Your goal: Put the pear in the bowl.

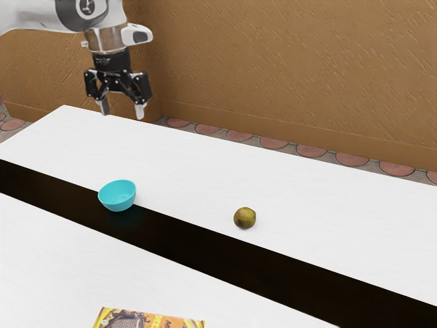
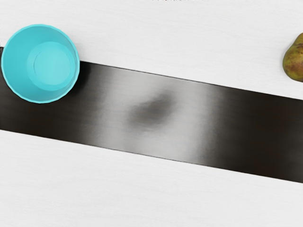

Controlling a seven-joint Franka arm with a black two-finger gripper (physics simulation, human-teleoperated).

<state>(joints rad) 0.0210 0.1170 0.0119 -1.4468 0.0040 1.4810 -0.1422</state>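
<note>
Pincer (image 1: 122, 109), one — standing spread, hovering high. Pear (image 1: 244, 218), one — resting on tabletop (image 1: 205, 164), lying lower, toward exterior view's right, well apart from bowl (image 1: 119, 203).

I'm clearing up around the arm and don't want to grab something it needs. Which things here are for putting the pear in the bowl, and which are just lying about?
For the job:
- pear, loose on the white tabletop
- turquoise bowl, empty
- end effector, open

Just lying about:
- yellow-orange printed packet, partly cut off by the exterior view's lower edge
</note>
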